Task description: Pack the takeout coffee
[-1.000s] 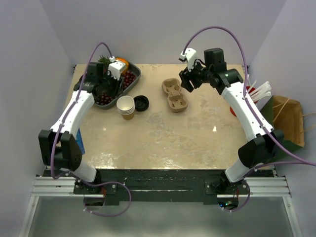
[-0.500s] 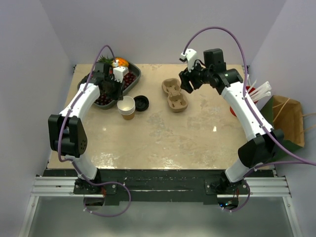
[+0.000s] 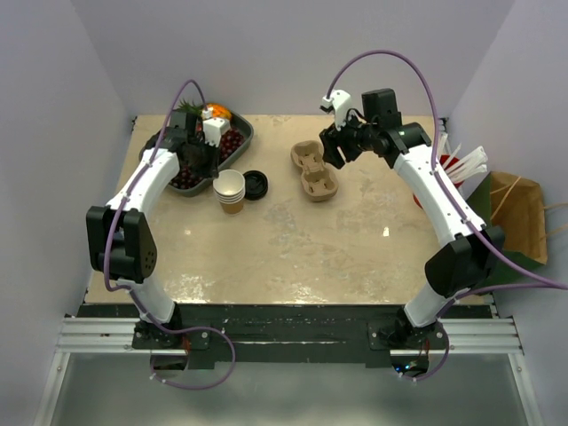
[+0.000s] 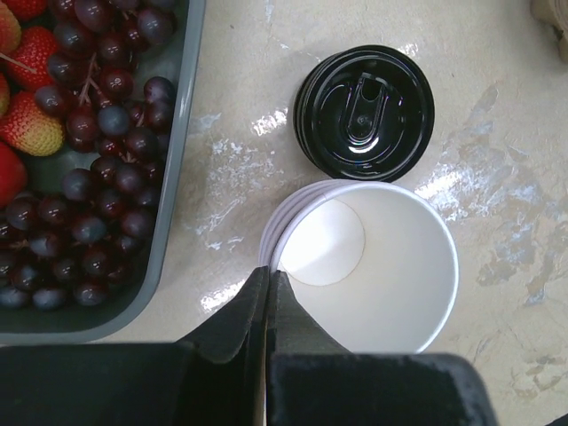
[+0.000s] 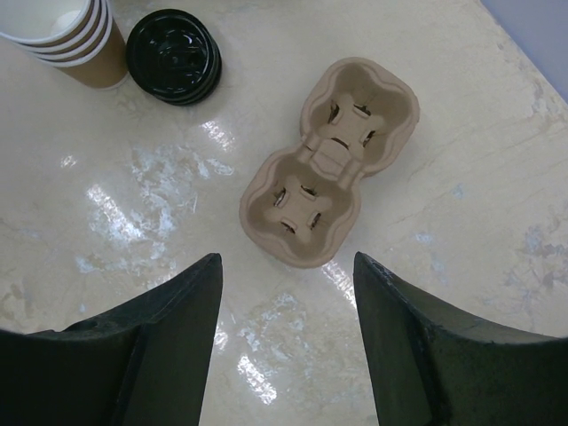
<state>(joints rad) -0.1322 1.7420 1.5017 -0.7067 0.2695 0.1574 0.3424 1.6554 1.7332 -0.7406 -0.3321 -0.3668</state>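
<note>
The packing has hardly begun, I would say. The stack of paper cups (image 3: 230, 191) stands open on the desk (image 3: 293, 253), left of the middle in the top view. The black lids (image 3: 254, 185) lie just beside it, not yet on any cup. The left pincer (image 4: 268, 282) is closed, its tips together at the rim of the stack; whether the paper wall is pinched between them, I cannot tell. The right pincer (image 5: 288, 355) hangs open above the pulp carrier (image 5: 328, 160), which is empty. The brown bag (image 3: 519, 213) stands beyond the right edge of the desk. Separating a cup, putting on a lid and loading are all left to do.
</note>
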